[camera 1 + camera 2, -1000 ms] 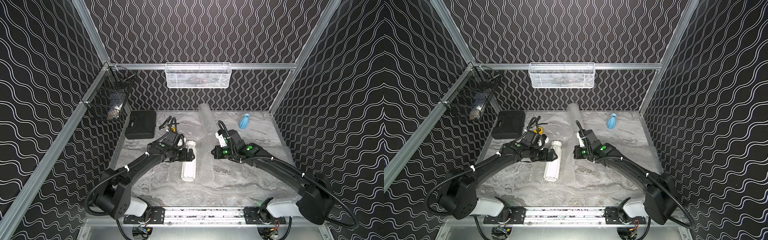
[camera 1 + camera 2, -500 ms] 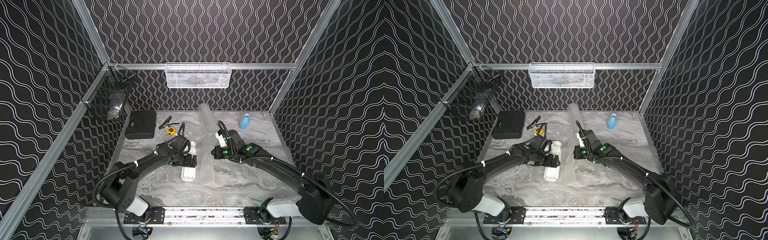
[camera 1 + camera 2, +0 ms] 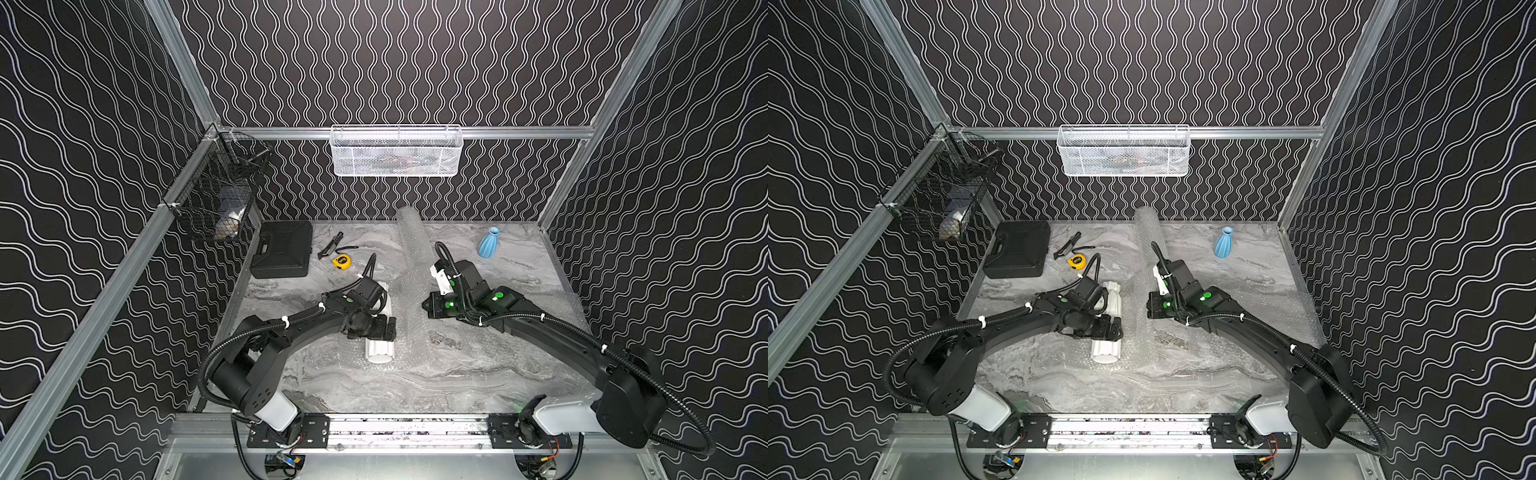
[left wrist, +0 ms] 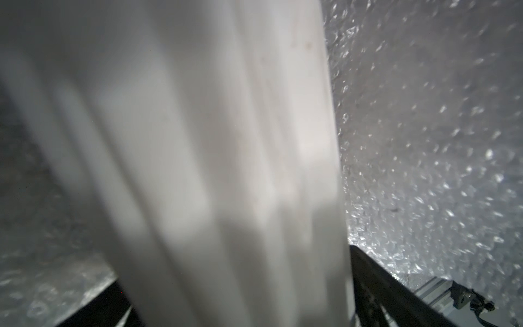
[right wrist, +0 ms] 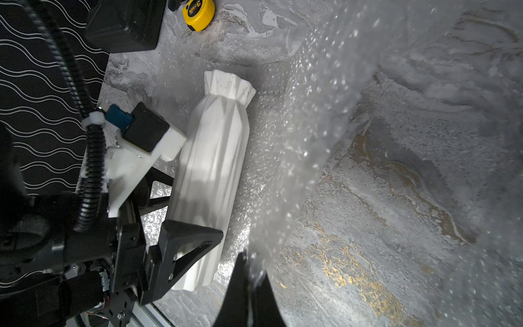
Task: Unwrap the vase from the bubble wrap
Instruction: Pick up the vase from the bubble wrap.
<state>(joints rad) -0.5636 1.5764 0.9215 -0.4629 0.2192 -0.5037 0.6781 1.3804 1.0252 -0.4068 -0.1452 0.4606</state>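
Observation:
A white fluted vase lies on its side on the unrolled bubble wrap at mid-table. My left gripper is open and straddles the vase's body, one finger on each side. In the left wrist view the vase fills the frame between the fingers, with bubble wrap beside it. My right gripper is shut on the bubble wrap's edge, holding it raised next to the vase.
The rolled rest of the wrap runs to the back wall. A small blue vase stands back right. A black case, black tool and yellow tape measure lie back left. Wire baskets hang on the walls.
My left arm has swung in over the vase, its open gripper now straddling the vase's body. The right arm and the wrap it holds have stayed put.

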